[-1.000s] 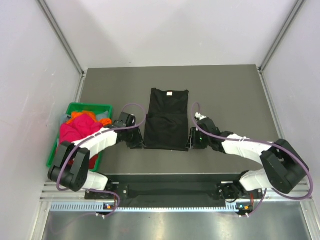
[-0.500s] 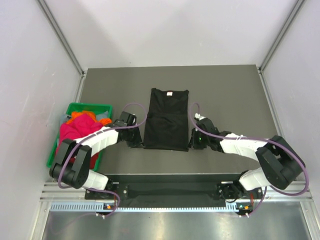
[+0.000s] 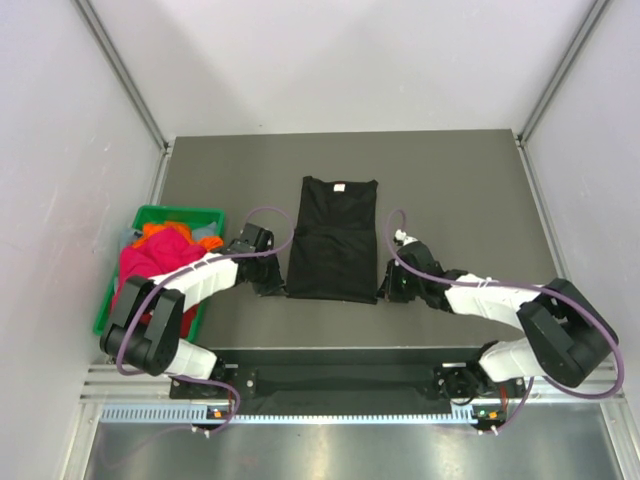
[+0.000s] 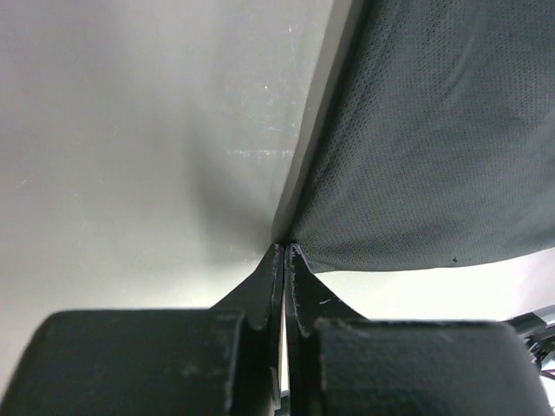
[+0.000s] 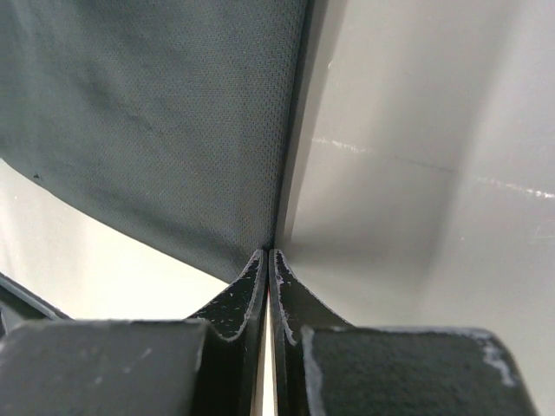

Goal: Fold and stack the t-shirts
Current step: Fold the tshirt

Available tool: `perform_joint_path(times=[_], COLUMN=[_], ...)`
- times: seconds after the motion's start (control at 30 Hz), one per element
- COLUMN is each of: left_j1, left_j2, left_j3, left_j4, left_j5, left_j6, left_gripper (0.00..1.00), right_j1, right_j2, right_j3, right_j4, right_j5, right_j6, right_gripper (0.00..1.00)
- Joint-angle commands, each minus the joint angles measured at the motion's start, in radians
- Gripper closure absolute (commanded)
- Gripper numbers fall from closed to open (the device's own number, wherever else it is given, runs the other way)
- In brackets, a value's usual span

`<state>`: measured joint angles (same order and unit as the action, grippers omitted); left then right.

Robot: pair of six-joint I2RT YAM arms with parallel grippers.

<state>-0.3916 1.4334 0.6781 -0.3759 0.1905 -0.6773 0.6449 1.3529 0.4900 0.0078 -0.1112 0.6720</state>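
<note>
from above the fingertips are lost under the dark wrists, and each wrist view cuts off all but one near corner of the black t-shirt (image 3: pixel 333 240). it lies flat in the middle of the table (image 3: pixel 450 180). the left gripper (image 4: pixel 284 251) and right gripper (image 5: pixel 268 256) are pressed together, each pinching a near hem corner. a second ago both stood part open. a magenta shirt (image 3: pixel 150 262) and an orange shirt (image 3: pixel 160 230) are heaped in the green bin (image 3: pixel 150 213).

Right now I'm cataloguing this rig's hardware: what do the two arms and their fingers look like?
The left arm and right arm match: white rounded link shells, black joints, bulky black elbow housings. A thin purple cable loops along each. The fingers are matte black tapering wedges with scuffed edges.
</note>
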Motion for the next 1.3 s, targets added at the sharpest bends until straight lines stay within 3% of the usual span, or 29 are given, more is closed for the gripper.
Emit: perform_joint_path(times=[0.0, 0.1, 0.13, 0.27, 0.37, 0.67, 1.27], left_j1=[0.0, 0.0, 0.0, 0.0, 0.0, 0.002, 0.002], left_j2=[-0.013, -0.024, -0.042, -0.099, -0.14, -0.13, -0.08], left_j3=[0.028, 0.04, 0.049, 0.07, 0.066, -0.032, -0.11], left_j4=[-0.04, -0.067, -0.075, -0.107, -0.11, 0.027, 0.1], left_j5=[-0.056, -0.075, -0.082, -0.097, -0.063, 0.095, 0.02], left_j6=[0.002, 0.004, 0.005, -0.004, -0.024, -0.119, -0.165], left_gripper=[1.0, 0.95, 0.83, 0.63, 0.59, 0.57, 0.57], right_j1=[-0.002, -0.002, -0.002, -0.002, -0.002, -0.001, 0.082], right_j2=[-0.038, -0.06, -0.066, -0.116, -0.15, -0.221, -0.109], right_j3=[-0.01, -0.005, 0.002, 0.042, 0.056, -0.027, -0.087], right_j4=[0.017, -0.002, -0.005, -0.147, -0.192, -0.111, -0.016], right_j5=[0.004, 0.013, 0.015, 0.062, 0.076, 0.074, 0.145], right_j6=[0.006, 0.011, 0.014, 0.09, 0.18, 0.374, 0.544], right_gripper=[1.0, 0.99, 0.96, 0.73, 0.66, 0.59, 0.57])
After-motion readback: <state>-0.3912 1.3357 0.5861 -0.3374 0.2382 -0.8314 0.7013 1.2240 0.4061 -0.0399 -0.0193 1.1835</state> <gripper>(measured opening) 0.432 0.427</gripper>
